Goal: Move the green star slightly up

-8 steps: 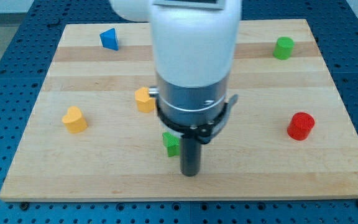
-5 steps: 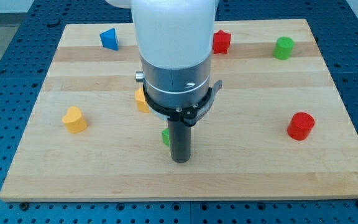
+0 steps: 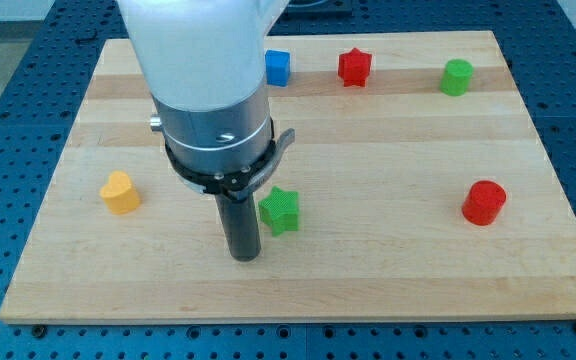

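My tip [image 3: 244, 256] rests on the wooden board [image 3: 398, 280]. It is just a bare dark rod end, so it holds nothing and has nothing to open or close. The green star [image 3: 280, 210] sits just beside my tip, a little up and toward the view's right of it. I cannot tell if they touch.

I count six blocks that show. Two are green, two are red, one is yellow and one is blue.

The yellow heart [image 3: 120, 192] is well to the view's left of the green star. The red cylinder [image 3: 484, 202] is well to the view's right of the star, at about the same height. The blue block [image 3: 278, 67] is far above the star, near the board's top edge. The red star [image 3: 354, 67] is up and a bit right of the green star. The green cylinder [image 3: 457, 77] is far up and right of it.
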